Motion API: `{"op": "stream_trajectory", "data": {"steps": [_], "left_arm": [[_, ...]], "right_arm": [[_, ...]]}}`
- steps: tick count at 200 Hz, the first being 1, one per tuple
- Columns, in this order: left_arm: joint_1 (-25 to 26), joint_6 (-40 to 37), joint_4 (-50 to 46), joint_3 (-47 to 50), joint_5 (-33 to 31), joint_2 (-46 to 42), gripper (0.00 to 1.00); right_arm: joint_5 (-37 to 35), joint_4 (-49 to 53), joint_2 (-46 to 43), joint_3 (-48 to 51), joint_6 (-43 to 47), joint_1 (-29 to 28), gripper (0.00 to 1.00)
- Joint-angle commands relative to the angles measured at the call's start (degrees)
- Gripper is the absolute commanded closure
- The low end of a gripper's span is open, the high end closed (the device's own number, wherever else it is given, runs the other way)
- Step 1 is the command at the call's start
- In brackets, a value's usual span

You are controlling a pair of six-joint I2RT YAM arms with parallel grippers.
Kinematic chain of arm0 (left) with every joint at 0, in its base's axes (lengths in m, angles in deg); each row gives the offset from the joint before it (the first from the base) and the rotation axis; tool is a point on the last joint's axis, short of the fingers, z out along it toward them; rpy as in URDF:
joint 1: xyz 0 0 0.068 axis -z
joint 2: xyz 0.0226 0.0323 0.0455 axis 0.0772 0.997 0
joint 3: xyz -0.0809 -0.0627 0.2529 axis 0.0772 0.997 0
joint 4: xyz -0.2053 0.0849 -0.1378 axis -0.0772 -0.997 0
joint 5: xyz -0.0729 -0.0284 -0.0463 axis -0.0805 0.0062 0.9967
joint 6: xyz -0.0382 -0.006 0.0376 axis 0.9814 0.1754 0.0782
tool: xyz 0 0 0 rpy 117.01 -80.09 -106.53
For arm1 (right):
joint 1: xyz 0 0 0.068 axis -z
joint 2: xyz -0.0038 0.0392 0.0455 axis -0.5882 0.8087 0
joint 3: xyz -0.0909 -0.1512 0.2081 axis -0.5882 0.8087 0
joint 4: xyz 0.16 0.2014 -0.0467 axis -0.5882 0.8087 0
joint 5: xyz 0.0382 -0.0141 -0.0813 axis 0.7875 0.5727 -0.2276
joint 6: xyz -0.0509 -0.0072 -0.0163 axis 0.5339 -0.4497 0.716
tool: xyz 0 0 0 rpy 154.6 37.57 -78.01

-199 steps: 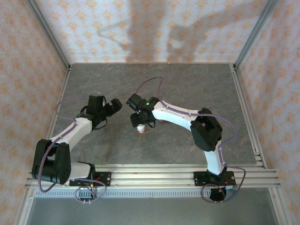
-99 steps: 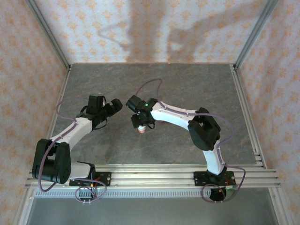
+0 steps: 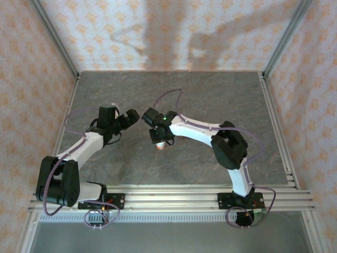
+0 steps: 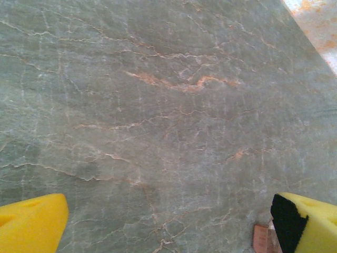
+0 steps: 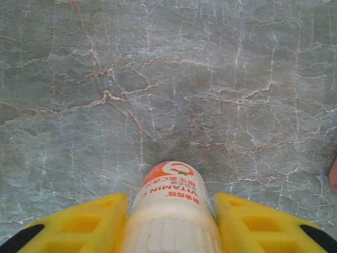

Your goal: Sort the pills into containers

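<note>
Left gripper (image 3: 130,117): jaws wide apart, holding nothing, poised over bare table (image 3: 210,95) near the middle.

Right gripper (image 3: 160,138): just right of the left one. In the right wrist view its yellow fingers (image 5: 95,221) press both sides of a white bottle (image 5: 171,192) with an orange label, gripping it below the ribbed cap.

Containers (image 4: 260,238): one red-brown compartment shows at the bottom edge of the left wrist view, just beside that gripper's right-hand finger. The rest is cut off, and I cannot tell what is inside it.
</note>
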Motion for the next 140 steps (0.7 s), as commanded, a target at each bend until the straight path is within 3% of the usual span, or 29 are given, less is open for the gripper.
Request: {"op": "stream_trajectory", "data": {"steps": [1, 80, 140], "left_arm": [[-0.57, -0.14, 1.50, -0.93, 1.09, -1.93, 0.00], [-0.03, -5.53, 1.32, -0.13, 1.49, -5.81, 0.00], [10.21, -17.40, 8.12, -1.86, -1.51, -2.40, 0.00]], "right_arm": [[-2.09, 1.06, -2.76, -2.34, -0.48, 0.02, 0.62], [2.63, 3.90, -7.80, -6.33, 2.18, 7.96, 0.62], [10.31, 9.75, -11.69, -11.41, 6.83, 19.09, 0.62]]}}
